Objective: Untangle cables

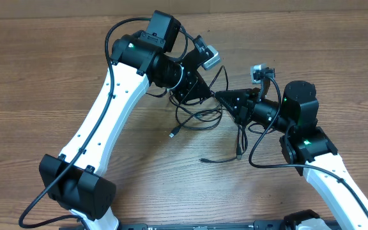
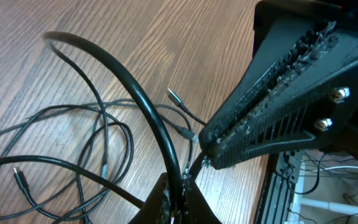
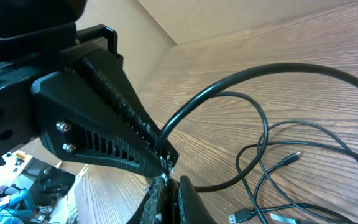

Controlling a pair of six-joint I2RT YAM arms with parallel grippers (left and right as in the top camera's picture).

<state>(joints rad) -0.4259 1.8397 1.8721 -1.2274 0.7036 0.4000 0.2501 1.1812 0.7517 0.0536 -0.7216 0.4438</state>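
The cables [image 1: 197, 117] lie as a loose black tangle on the wooden table, just below both grippers. Loose plug ends lie at the left [image 1: 172, 133] and lower down [image 1: 238, 153]. My left gripper [image 1: 206, 91] and right gripper [image 1: 225, 99] meet tip to tip above the tangle. In the left wrist view my left gripper [image 2: 180, 198] is shut on a thicker black cord [image 2: 135, 93] that arcs up to the left. In the right wrist view my right gripper [image 3: 169, 200] is shut on a black cord [image 3: 229, 87] that loops to the right. Thin strands [image 2: 98, 124] lie beneath.
The wooden table [image 1: 56, 76] spreads out to the left and in front. Its edge [image 2: 271, 177] shows at the right of the left wrist view, with equipment beyond. A USB plug [image 3: 240, 216] lies near my right jaws. The right arm's own thick wire [image 1: 260, 153] hangs in a loop.
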